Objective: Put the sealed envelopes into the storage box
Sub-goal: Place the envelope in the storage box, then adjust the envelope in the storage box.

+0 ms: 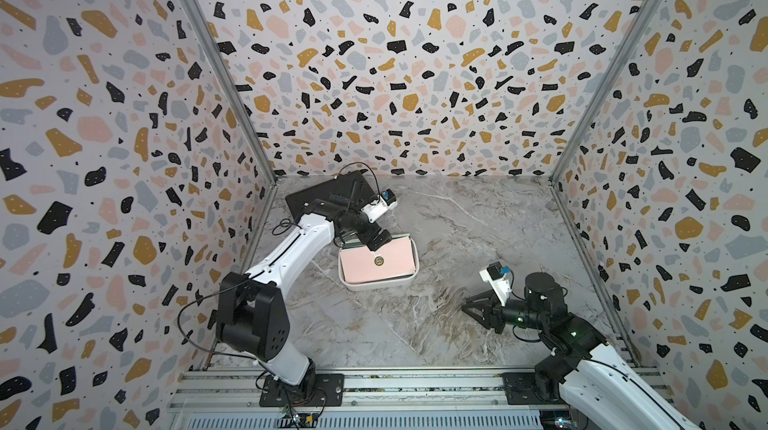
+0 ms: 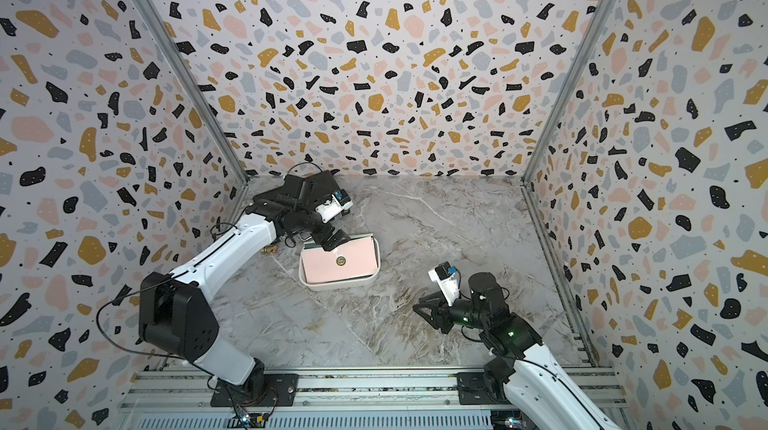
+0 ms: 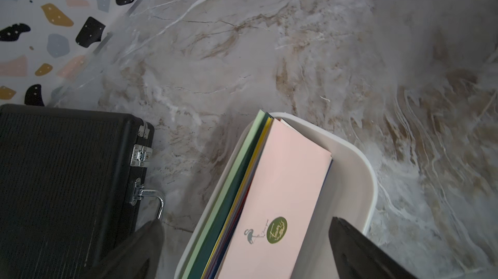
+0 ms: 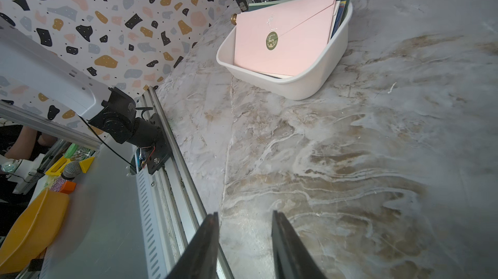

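pink envelope [image 3: 283, 178] | green seal sticker [image 3: 276, 230] | gold script, illegible | flamingo emblem [image 3: 250, 235]

White arm shells [image 1: 286, 257], black joints [image 1: 253, 315], thin black cables [image 1: 179, 320], black tapered left hand [image 1: 377, 242] and right hand [image 1: 466, 308].

Marble tabletop [image 1: 478, 220] bearing white storage box [image 1: 376, 285] near black ribbed briefcase [image 3: 67, 169].
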Robot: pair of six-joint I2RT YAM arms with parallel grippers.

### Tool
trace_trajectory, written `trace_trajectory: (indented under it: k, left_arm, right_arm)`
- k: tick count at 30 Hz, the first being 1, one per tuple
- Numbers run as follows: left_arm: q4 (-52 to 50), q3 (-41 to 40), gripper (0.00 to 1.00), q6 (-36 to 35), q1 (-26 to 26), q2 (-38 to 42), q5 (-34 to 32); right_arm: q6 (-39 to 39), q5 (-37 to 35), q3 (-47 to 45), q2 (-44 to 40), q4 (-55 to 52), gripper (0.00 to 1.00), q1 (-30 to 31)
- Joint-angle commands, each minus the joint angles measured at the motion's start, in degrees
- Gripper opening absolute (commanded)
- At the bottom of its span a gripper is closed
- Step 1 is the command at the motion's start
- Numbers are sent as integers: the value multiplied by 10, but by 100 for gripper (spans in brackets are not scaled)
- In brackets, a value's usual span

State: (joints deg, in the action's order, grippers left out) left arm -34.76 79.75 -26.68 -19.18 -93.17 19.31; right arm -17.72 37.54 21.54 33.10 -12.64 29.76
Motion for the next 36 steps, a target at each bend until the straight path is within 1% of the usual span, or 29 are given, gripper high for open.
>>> trace_trajectory:
  k: [1,3,4,5,6,7,8,9,10,11,12,13,14,16,17,18,19,20,21,24,25,26,27,28,30,36]
  left_arm:
    - [44,47,99,165,3,-24,-78]
    - [109,20,99,236,5,2,-140]
    - [153,-7,99,259,8,26,-149]
    - [199,-38,99,268,11,48,-146]
    - [264,-77,99,283,12,74,-160]
    - [307,-105,99,310,12,92,-181]
    - [339,-131,99,349,13,110,-227]
    - [354,-150,99,389,14,123,-286]
    - [373,-170,99,422,19,134,-322]
    - [393,-182,99,438,30,140,-295]
    - [396,-191,99,461,47,143,-246]
    - [382,-188,99,496,58,140,-208]
    - [366,-179,99,520,64,130,-185]
    - [319,-146,99,535,63,93,-120]
    - [296,-132,92,550,61,75,-100]
    - [269,-115,82,567,57,54,-89]
    - [248,-102,74,580,48,35,-92]
    - [226,-94,70,587,38,20,-102]
    - [217,-88,64,583,23,4,-110]
    - [171,-55,43,561,-31,-26,-198]
    - [162,-44,38,550,-48,-36,-224]
    - [157,-35,36,543,-58,-43,-247]
    - [153,-25,31,538,-69,-54,-264]
    - [150,-16,28,535,-76,-71,-267]
    - [135,4,24,529,-86,-103,-262]
    - [131,31,17,526,-97,-156,-259]
  right_arm:
    - [0,-7,23,1,-11,38,2]
    - [0,-9,23,1,-13,38,3]
    - [0,-10,24,0,-14,38,2]
    - [0,-11,25,0,-15,38,2]
    - [0,-10,25,0,-16,38,2]
    - [0,-10,25,-1,-17,38,3]
    - [0,-11,25,-1,-17,38,2]
    - [0,-10,24,-1,-16,38,3]
    - [0,-11,24,-1,-16,38,3]
    - [0,-12,24,-2,-16,38,2]
    - [0,-12,24,-1,-15,38,2]
    - [-1,-13,21,-1,-13,38,3]
    - [-2,-13,21,-1,-12,38,3]
    - [-4,-15,19,0,-7,38,3]
    - [-4,-15,19,2,-7,38,2]
    - [-4,-16,21,2,-9,38,2]
    - [-4,-16,22,3,-12,38,2]
    - [-3,-14,22,3,-14,38,3]
    - [-4,-13,23,1,-16,38,3]
    - [0,-9,25,-4,-19,38,2]
    - [-1,-11,25,-6,-19,38,2]
    - [-1,-12,25,-8,-20,38,2]
    - [-1,-13,24,-8,-20,38,2]
    - [-1,-13,24,-8,-20,38,2]
    - [-1,-14,24,-7,-19,38,3]
    - [-1,-18,24,-7,-22,39,2]
